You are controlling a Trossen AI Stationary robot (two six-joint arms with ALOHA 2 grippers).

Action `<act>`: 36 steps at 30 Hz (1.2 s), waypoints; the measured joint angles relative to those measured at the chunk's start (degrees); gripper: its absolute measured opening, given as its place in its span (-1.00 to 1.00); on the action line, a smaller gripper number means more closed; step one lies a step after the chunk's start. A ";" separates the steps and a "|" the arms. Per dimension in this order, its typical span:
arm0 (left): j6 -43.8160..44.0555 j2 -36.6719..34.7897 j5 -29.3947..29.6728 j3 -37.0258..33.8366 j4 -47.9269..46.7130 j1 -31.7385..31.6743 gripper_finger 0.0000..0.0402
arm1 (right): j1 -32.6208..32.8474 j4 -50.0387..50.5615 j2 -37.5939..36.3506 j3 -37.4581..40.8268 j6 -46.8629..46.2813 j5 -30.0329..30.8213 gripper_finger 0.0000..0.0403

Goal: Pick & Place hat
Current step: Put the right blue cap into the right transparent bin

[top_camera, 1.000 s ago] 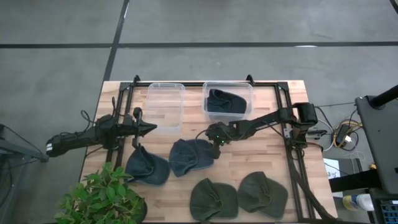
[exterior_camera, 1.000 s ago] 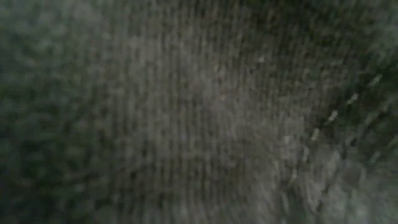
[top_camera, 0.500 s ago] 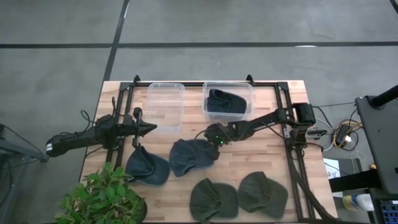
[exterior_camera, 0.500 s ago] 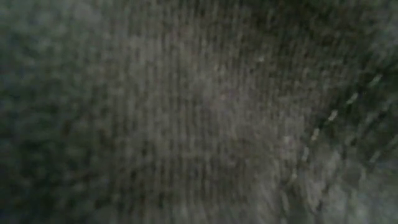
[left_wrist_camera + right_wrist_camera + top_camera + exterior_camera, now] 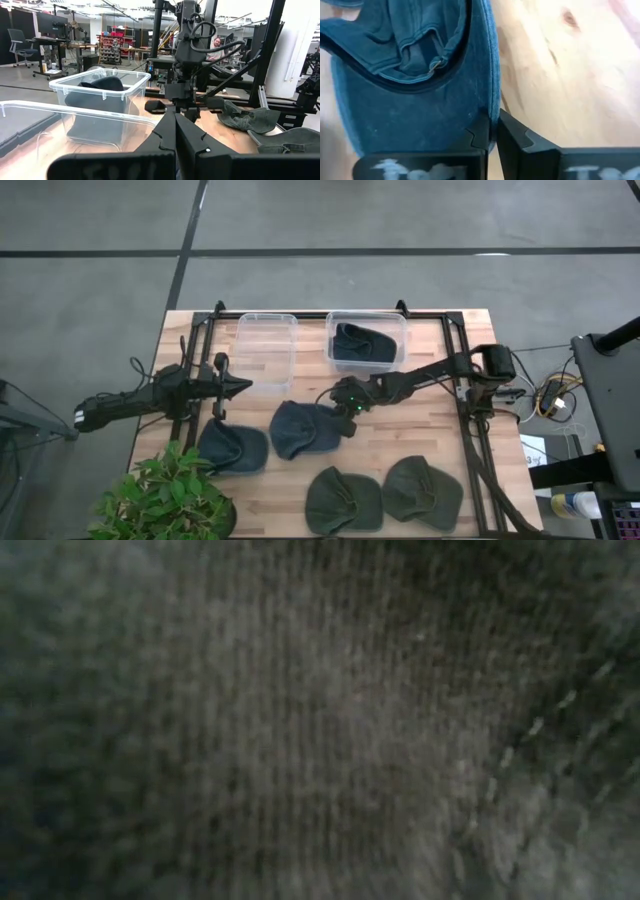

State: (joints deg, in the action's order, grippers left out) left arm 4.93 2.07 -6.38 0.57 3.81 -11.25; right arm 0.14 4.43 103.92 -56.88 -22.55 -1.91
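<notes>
Right gripper point(image 5: 347, 408) was pinched onto the brim edge of the blue hat point(image 5: 305, 428) mid-table. Left gripper point(image 5: 243, 387) sat closed by the empty bin point(image 5: 265, 350). Another hat point(image 5: 232, 446) lay beside it; cloth completely blocked the low camera.

Overhead, wrist views; low view fabric-blocked

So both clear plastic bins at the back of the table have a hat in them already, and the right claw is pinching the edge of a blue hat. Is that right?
Not quite. Only the right bin holds a hat; the left bin is empty, as the high view shows. The rest stands: the right claw is pinched on the brim of the blue hat.
</notes>
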 joint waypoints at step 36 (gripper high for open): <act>0.00 0.22 0.01 0.00 -0.20 -0.02 -1.00 | 4.09 30.23 -46.53 0.11 5.78 24.40 -0.94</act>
State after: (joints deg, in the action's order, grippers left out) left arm 4.93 2.28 -6.37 0.57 3.62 -11.26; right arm 4.23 34.66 57.39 -56.77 -16.77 22.49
